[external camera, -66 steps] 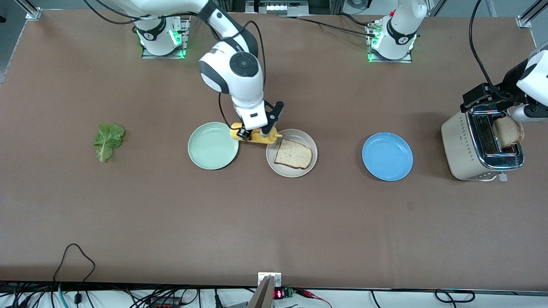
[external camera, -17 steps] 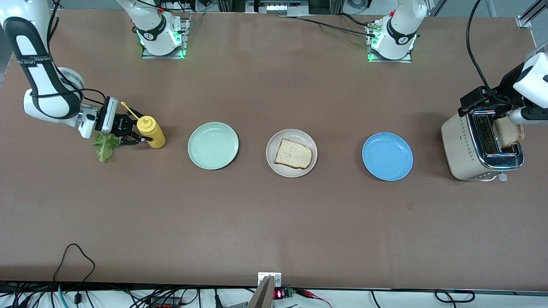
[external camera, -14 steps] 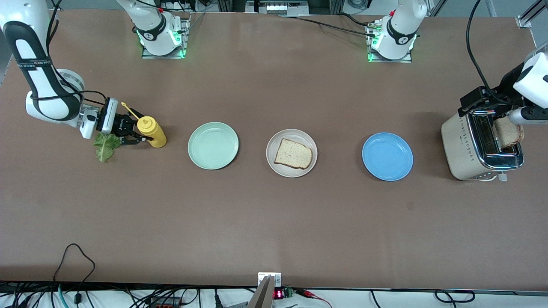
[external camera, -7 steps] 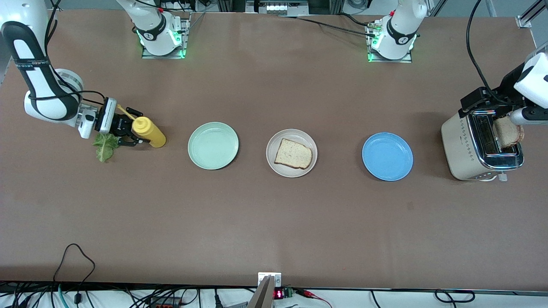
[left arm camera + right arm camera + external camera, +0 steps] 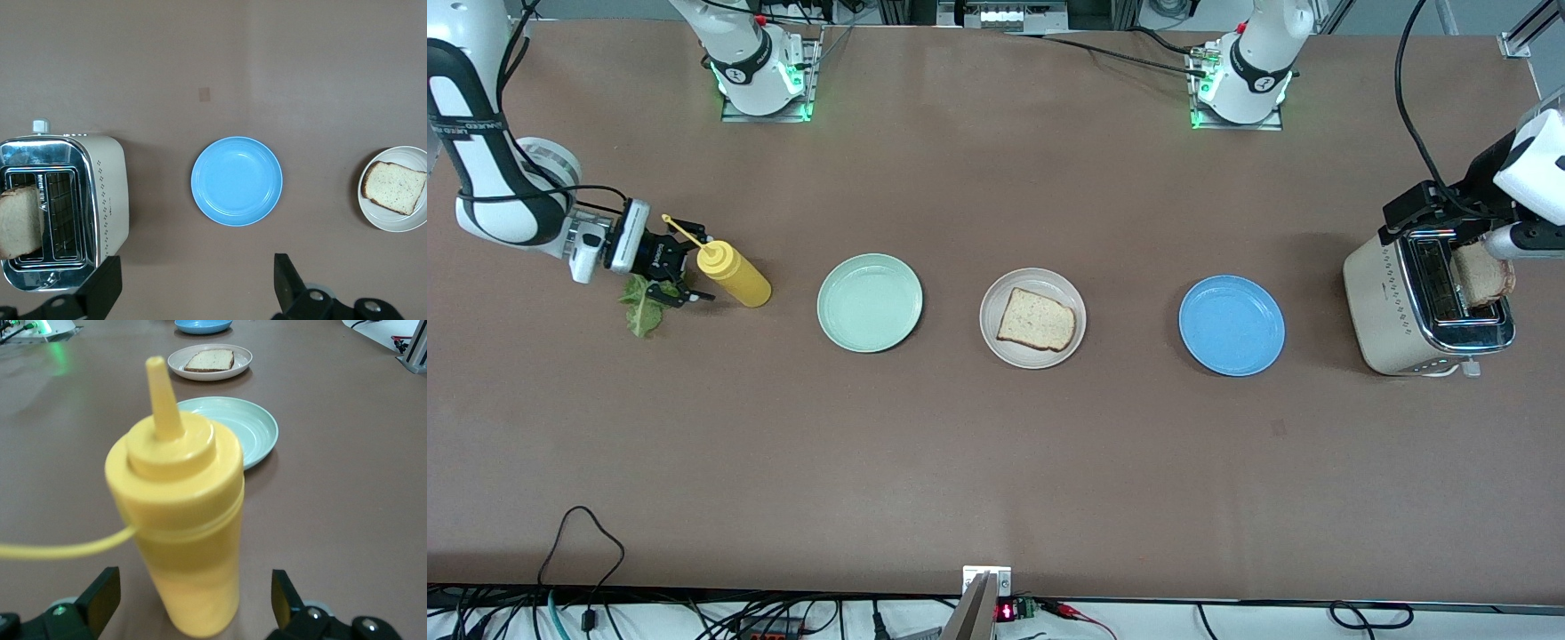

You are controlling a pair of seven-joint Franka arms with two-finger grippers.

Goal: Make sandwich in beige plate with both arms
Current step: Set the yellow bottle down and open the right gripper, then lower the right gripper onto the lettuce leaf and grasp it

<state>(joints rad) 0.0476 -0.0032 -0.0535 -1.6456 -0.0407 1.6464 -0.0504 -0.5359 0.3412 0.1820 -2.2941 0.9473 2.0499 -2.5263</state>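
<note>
The beige plate [image 5: 993,334] sits mid-table with one toast slice [image 5: 1036,319] on it, also seen in the left wrist view as plate [image 5: 383,218] and slice [image 5: 393,187]. A second toast slice [image 5: 1483,274] stands in the toaster [image 5: 1392,307]. A green lettuce leaf [image 5: 640,311] lies at the right arm's end, partly under my right gripper [image 5: 685,265]. That gripper [image 5: 193,600] is open, its fingers wide of a yellow squeeze bottle [image 5: 177,520] and not touching it. High over the table beside the toaster, my left gripper [image 5: 193,293] is open and empty.
The yellow bottle [image 5: 736,277] stands upright between the lettuce and a mint-green plate [image 5: 870,302]. A blue plate [image 5: 1232,324] lies between the beige plate and the toaster. The left arm [image 5: 1529,169] hangs over the toaster.
My right gripper has opened and let go of the yellow bottle, then drawn back toward the right arm's end. The bottle stays standing. The left arm has not moved.
</note>
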